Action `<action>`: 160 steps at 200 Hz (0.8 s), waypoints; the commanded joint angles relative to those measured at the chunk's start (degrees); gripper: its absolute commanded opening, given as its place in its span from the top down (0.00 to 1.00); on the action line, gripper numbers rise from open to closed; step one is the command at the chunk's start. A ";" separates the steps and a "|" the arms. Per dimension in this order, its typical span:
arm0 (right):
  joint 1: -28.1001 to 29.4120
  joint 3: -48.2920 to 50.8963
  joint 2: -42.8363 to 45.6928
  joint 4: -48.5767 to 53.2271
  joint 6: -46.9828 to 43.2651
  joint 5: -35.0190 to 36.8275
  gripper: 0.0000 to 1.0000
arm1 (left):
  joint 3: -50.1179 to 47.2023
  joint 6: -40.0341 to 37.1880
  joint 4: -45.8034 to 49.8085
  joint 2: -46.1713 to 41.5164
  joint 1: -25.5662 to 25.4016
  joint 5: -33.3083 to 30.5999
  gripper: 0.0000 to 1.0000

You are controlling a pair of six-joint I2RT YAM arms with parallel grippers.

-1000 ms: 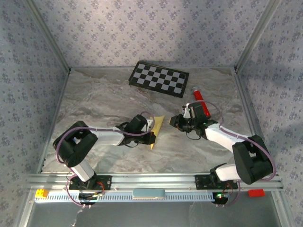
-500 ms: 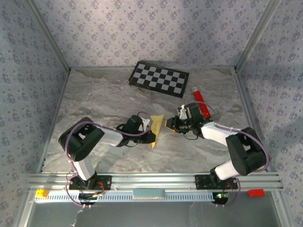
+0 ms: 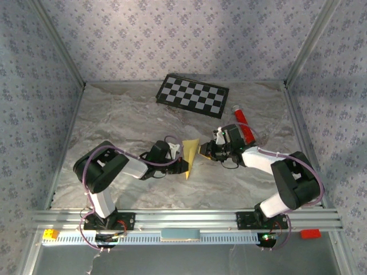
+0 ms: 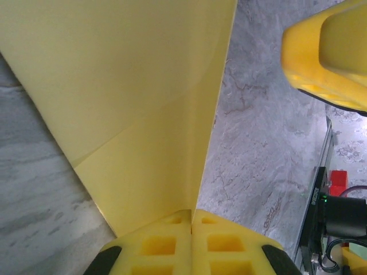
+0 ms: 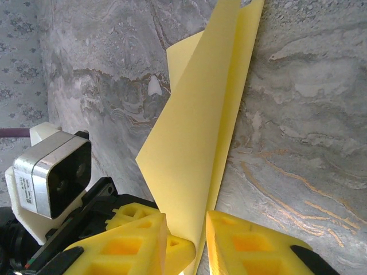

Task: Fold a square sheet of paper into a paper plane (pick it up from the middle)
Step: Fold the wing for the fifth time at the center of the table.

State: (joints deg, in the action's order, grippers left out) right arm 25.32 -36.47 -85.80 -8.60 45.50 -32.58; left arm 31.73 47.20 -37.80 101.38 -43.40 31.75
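- Since a second earlier, the right arm had swung in toward the middle of the top view. It carried the right pincer (image 3: 202, 150) from a spot clear of the sheet of paper (image 3: 191, 153) up to the sheet's right edge. The left arm's elbow had edged inward, and the sheet had stayed where it was.
- The sheet of paper was pale yellow and folded into a narrow, pointed shape with a lengthwise crease. It sat at the centre of the top view on the grey marbled tabletop (image 3: 114, 126), between the two pincers.
- In the left wrist view the sheet (image 4: 132, 86) filled the upper left and ran down to the left pincer (image 4: 192, 220), whose yellow pads were pressed together on its lower edge.
- In the top view the left pincer (image 3: 183, 165) was at the sheet's lower left part.
- In the right wrist view the sheet (image 5: 200, 132) rose from bottom centre toward the upper right, its layers splayed. The right pincer (image 5: 186, 243) was just short of it, jaws a little apart, with a thin gap showing beside one pad.
- One yellow finger of the right pincer showed at the upper right of the left wrist view.
- Further out, a checkerboard panel (image 3: 192, 95) lay at the upper centre of the top view, well apart from the sheet.
- A red tube (image 3: 243, 125) lay to the right of centre, beside the right arm.
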 commanded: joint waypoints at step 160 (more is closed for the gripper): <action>2.83 -4.52 -4.21 -1.33 -3.56 -4.34 0.80 | -5.54 8.74 -15.96 4.79 2.41 4.29 1.00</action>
State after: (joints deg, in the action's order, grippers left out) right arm 27.16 -38.06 -88.29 -9.45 43.99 -34.81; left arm 27.05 55.33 -52.75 105.01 -41.56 35.40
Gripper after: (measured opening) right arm 0.208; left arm 0.044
